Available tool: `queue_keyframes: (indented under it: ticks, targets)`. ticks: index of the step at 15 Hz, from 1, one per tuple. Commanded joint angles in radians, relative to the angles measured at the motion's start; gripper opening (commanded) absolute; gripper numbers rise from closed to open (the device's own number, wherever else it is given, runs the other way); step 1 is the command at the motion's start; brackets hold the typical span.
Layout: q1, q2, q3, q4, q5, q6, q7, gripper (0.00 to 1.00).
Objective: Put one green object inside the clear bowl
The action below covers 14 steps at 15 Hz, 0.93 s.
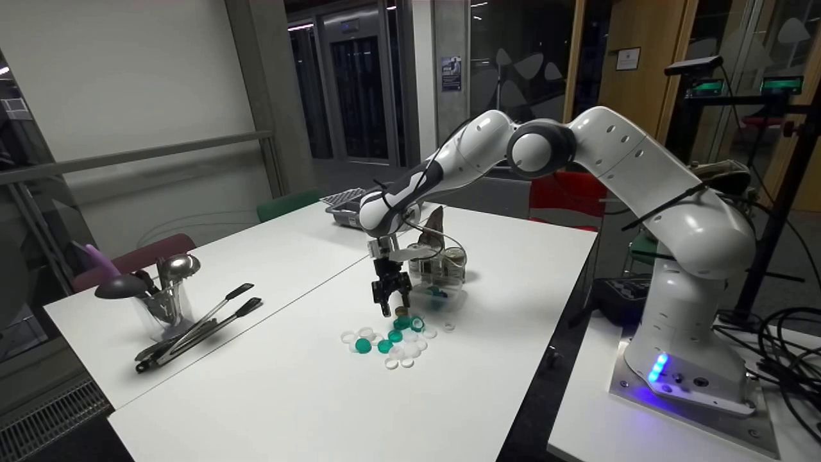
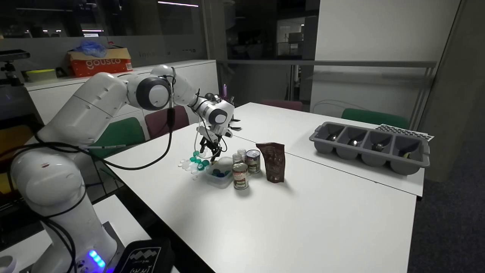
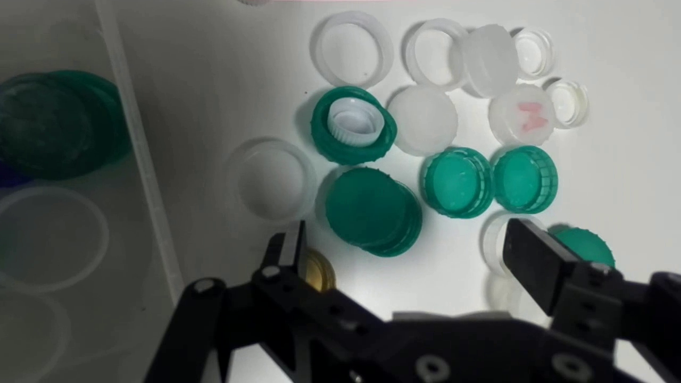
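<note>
- Black gripper (image 3: pixel 405 234), foreground of the wrist view, bottom: fingers (image 3: pixel 534 266) spread well apart, nothing held between them.
- Clear bowl (image 3: pixel 140 141), left side of the same view: see-through plastic, straight thin rim. Dark green caps (image 3: pixel 64 125) already lie inside, with a blue piece (image 3: pixel 10 173) at the frame edge.
- Progress: the bowl has green contents, but whether any of these answers the task cannot be told. With the gripper empty, grasp, transfer and release of a cap presumably remain.
- Stacked green caps (image 3: pixel 367 205), centre of the wrist view (a probable candidate, judging by the fingers' position): flat, matt top disc set askew on another, edges finely toothed.
- Upturned green caps (image 3: pixel 458 182), right of centre: hollow cups, side by side, inner walls ribbed.
- White caps (image 3: pixel 424 121), upper right: rings and discs of cloudy plastic, one bearing a red mark.
- Brown pouch (image 2: pixel 273 163), right of centre in an exterior view: upright, creased, apparently pliant; labelled tins (image 2: pixel 240 176) stand to its left, smooth cylinders.
</note>
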Motion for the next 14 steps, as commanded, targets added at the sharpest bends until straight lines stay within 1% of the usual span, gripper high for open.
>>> queue_keyframes:
  ticks: [1,7,8,10,11,14]
  targets:
    - [-0.018,0.023,0.019,0.054,0.000,-0.063,0.020,1.00]
    - [-0.017,0.043,0.020,0.084,0.000,-0.092,0.021,1.00]
    - [-0.016,0.044,0.020,0.086,0.000,-0.094,0.020,0.90]
    - [-0.017,0.046,0.021,0.092,0.000,-0.099,0.020,0.79]
    - [-0.016,0.044,0.021,0.091,0.000,-0.101,0.020,0.88]
    - [-0.019,0.043,0.020,0.085,0.003,-0.108,0.019,1.00]
